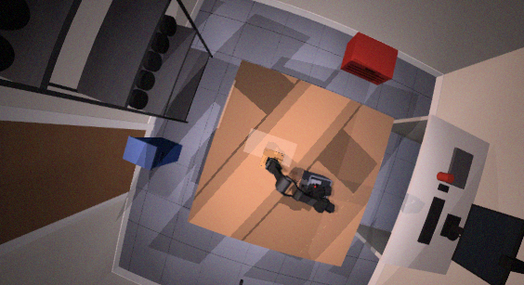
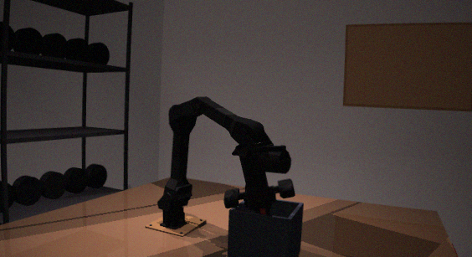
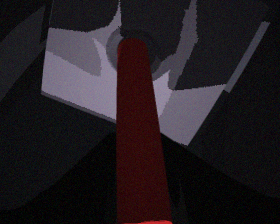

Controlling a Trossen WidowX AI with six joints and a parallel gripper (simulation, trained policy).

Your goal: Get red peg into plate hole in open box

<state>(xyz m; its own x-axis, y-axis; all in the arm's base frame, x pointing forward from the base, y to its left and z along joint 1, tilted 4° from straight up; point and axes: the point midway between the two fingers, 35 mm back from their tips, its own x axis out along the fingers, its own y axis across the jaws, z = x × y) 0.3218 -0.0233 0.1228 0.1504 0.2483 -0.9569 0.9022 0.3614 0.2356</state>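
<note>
Fingers (image 2: 263,212) gripping red peg (image 2: 262,210) (image 3: 137,135) | tan tabletop (image 1: 260,185) (image 2: 125,208) | corkboard (image 2: 407,66) on wall

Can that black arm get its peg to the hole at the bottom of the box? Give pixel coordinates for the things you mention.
Probably yes. The gripper (image 2: 263,209) holds the red peg (image 3: 138,125) inside the open box (image 2: 264,235), and its tip appears over the hole (image 3: 112,48). Nothing visible lies between, though the close walls leave little room to tilt.

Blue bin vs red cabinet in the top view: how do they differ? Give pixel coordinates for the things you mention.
The blue bin (image 1: 141,151) is blue; the red cabinet (image 1: 372,55) is red. The blue bin stands beyond the table's left edge in the picture, the red cabinet beyond its upper right. Both stand off the table (image 1: 288,106).
</note>
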